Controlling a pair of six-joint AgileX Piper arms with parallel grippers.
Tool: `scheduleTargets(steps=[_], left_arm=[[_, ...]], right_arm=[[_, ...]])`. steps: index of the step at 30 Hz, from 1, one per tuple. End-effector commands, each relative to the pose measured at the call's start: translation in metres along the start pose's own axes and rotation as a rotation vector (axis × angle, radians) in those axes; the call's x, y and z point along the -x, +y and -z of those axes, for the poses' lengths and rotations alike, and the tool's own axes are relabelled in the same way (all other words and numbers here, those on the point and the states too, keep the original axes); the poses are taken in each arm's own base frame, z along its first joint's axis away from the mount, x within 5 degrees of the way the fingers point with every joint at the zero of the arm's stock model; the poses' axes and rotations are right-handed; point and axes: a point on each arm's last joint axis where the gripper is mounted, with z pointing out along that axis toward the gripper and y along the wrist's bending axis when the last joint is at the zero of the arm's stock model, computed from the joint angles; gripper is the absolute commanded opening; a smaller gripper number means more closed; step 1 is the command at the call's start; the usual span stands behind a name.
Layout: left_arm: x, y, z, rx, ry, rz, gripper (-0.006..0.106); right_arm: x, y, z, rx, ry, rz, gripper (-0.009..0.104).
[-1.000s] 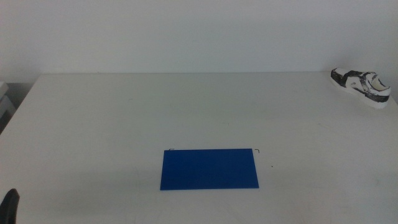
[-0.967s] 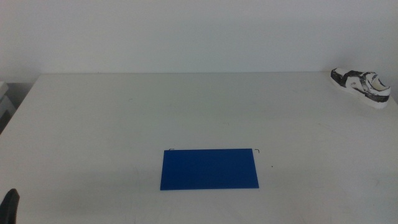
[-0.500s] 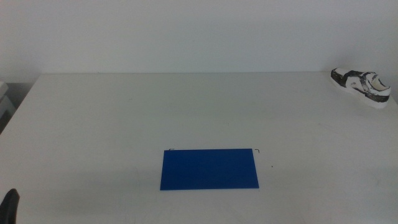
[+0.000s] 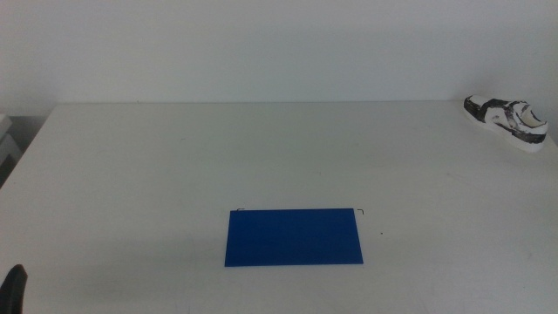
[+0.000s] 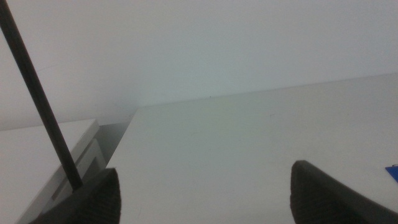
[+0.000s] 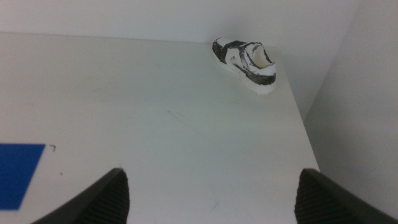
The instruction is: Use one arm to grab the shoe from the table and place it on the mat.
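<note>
The shoe [image 4: 507, 122], mottled black-and-white with a thick white sole, lies at the far right corner of the white table [image 4: 174, 157], close to its right edge. It also shows in the right wrist view [image 6: 245, 61], well ahead of my right gripper [image 6: 214, 205], which is open and empty. The blue mat [image 4: 294, 236] lies flat near the table's front middle, with nothing on it. Its corner shows in the right wrist view [image 6: 18, 174]. My left gripper [image 5: 208, 205] is open and empty. Only its tip [image 4: 13, 288] shows at the bottom left of the middle view.
A white unit [image 4: 7, 144] stands just off the table's left edge, also in the left wrist view [image 5: 50, 162]. A thin black cable [image 5: 37, 93] crosses that view. A white wall runs behind the table.
The left gripper's tip has stayed in place at the bottom edge of the middle view. The shoe and the mat have not moved.
</note>
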Motion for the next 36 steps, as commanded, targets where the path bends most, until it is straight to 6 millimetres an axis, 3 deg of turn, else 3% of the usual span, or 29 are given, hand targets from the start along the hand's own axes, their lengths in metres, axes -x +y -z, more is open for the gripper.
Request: scheduleTargets(steps=[1, 10, 17, 24, 36], left_arm=[[0.006, 0.0, 0.001, 0.0, -0.084, 0.014, 0.094], [0.006, 0.0, 0.001, 0.0, -0.084, 0.014, 0.094], [0.006, 0.0, 0.001, 0.0, -0.084, 0.014, 0.094], [0.006, 0.0, 0.001, 0.0, -0.084, 0.014, 0.094], [0.006, 0.0, 0.001, 0.0, -0.084, 0.014, 0.094]], right_arm=[[0.033, 0.001, -0.002, 0.003, -0.059, 0.014, 0.092], [0.106, 0.002, -0.024, 0.002, 0.137, 0.001, 0.092], [0.152, 0.003, -0.071, -0.018, 0.314, 0.037, 0.092], [0.18, 0.001, -0.124, 0.019, 0.426, 0.121, 0.092], [0.206, -0.041, -0.22, 0.02, 0.448, 0.132, 0.092]])
